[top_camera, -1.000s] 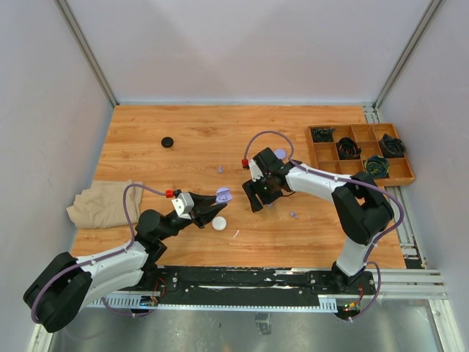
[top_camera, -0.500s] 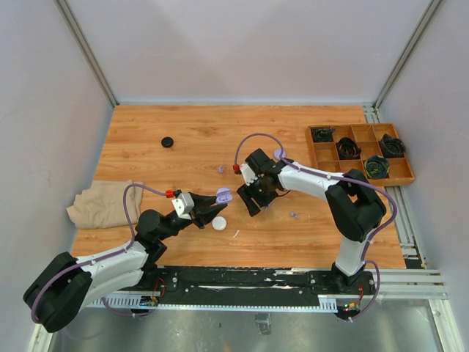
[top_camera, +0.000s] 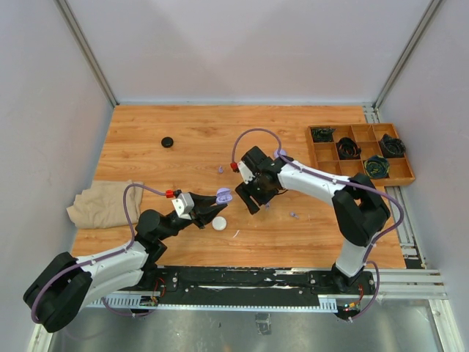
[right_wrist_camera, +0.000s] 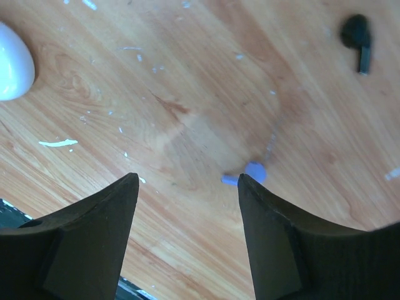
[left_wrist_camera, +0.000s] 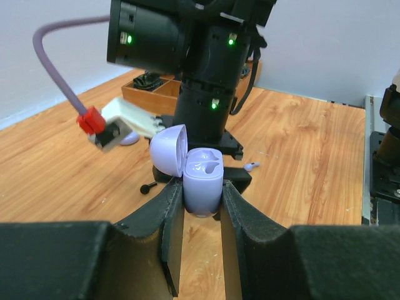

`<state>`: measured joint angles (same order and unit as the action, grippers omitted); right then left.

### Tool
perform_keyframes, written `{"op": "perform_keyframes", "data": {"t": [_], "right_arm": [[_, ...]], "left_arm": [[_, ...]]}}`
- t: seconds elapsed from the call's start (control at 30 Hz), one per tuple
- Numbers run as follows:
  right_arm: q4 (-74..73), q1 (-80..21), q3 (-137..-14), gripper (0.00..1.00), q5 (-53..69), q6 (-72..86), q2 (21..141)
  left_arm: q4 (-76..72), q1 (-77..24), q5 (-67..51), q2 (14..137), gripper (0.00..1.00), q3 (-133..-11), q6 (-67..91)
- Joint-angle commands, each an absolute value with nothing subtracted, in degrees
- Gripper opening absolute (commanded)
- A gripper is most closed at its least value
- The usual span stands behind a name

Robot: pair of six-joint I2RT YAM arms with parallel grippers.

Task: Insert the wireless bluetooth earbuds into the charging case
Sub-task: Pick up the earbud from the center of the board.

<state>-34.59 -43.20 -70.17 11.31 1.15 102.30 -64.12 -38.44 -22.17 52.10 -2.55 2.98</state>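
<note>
Left gripper [left_wrist_camera: 202, 203]: fingers clamped on the lavender charging case [left_wrist_camera: 203, 178]. It is held upright off the table with the lid tipped back, I'd say to offer it for loading.
Right gripper [right_wrist_camera: 187, 187]: fingers apart, hovering over the wood, seemingly lining up a pick.
Lavender earbud [right_wrist_camera: 249, 173]: on the table beneath, nearer one finger.
Black earbud [right_wrist_camera: 357, 34]: lies well apart.

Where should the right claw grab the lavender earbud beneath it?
Probably from straight above, pinching the earbud across its rounded head: it lies flat, and the thin stem offers less to hold. The open right claw hangs over it.
</note>
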Motion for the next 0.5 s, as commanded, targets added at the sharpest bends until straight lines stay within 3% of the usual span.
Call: {"op": "perform_keyframes", "data": {"t": [0.0,0.27,0.47], "right_arm": [[-40.06,-43.57,-72.33,0.67,2.16,10.19,98.49],[-38.80,-43.22,-69.53,0.73,-4.82,23.78,97.55],[-37.30,-42.42,-69.46,0.67,-7.53,31.84,101.54]], "left_arm": [[-65.79,-38.67,-22.03,51.99,0.00,-3.26,2.73],[-65.28,-38.67,-22.02,51.04,0.00,-3.25,2.93],[-64.70,-38.67,-22.15,50.46,0.00,-3.46,2.77]]}}
